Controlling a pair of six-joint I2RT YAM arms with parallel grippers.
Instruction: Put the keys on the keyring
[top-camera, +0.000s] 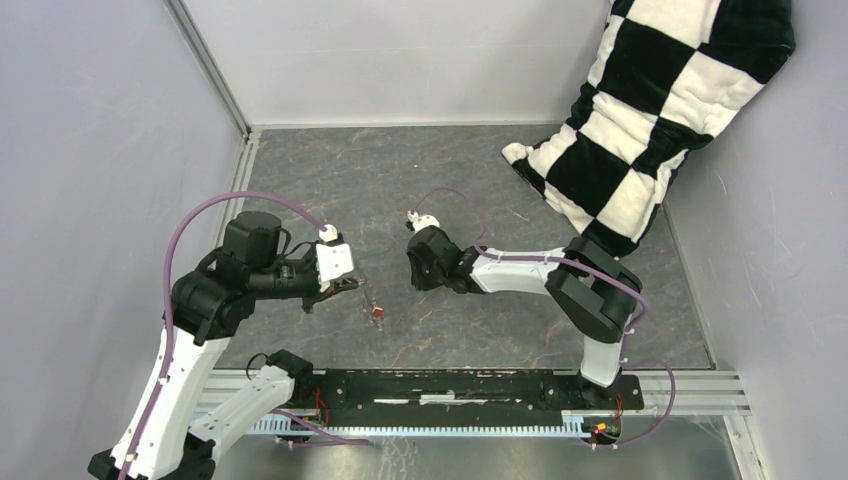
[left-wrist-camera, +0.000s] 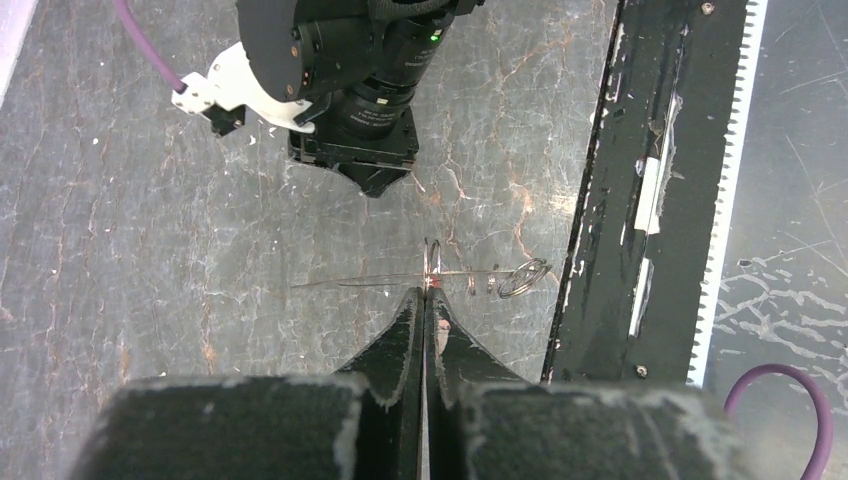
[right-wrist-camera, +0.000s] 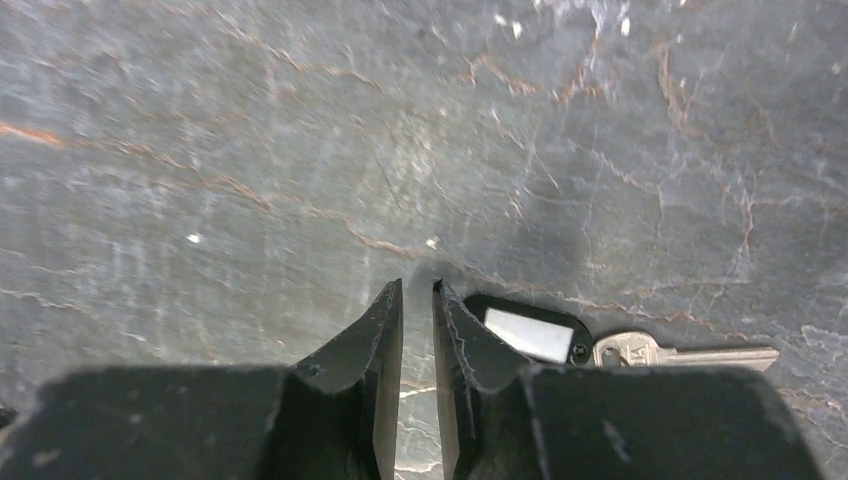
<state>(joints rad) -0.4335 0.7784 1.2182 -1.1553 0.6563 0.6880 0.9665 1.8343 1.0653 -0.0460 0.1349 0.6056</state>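
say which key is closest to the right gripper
The black key with the pale label, beside the right gripper; the red key is by the left gripper.

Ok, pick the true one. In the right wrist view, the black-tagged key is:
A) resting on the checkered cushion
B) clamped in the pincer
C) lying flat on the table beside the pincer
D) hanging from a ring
C: the black-tagged key lies flat on the table, just to the right of the right pincer, and the narrow gap between the pincer's fingers holds nothing.
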